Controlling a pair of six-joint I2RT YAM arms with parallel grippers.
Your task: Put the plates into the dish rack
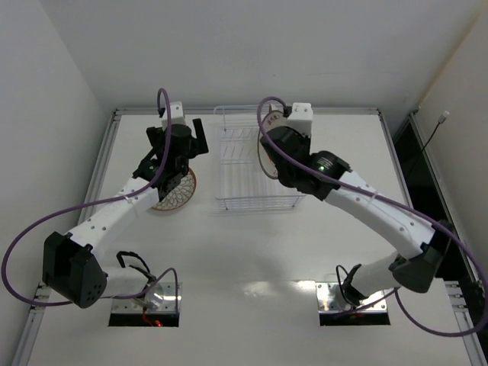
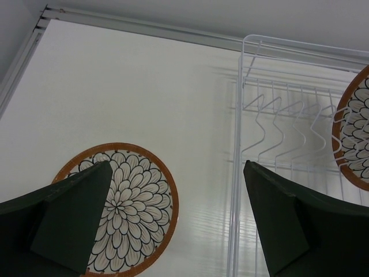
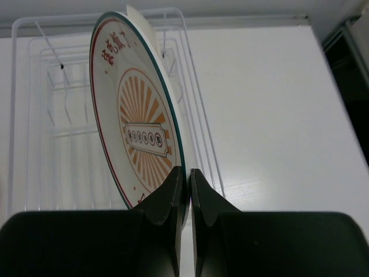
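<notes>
A petal-patterned plate (image 2: 130,208) lies flat on the white table, left of the dish rack (image 1: 255,204). My left gripper (image 2: 176,164) hangs above the gap between this plate and the rack's left rail (image 2: 236,173), open and holding nothing. My right gripper (image 3: 185,173) is shut on the lower rim of a plate (image 3: 138,115) that shows a sunburst medallion. It holds this plate upright, on edge, over the rack's right side (image 3: 199,133). At the right edge of the left wrist view, a petal-patterned plate face (image 2: 354,133) stands upright at the rack; I cannot tell whether it is the held plate.
The rack stands against the table's far edge, where a metal rail (image 1: 244,110) runs. White walls close in at left and back, and a dark gap (image 1: 408,152) runs along the right side. Purple cables (image 1: 263,130) loop over both wrists.
</notes>
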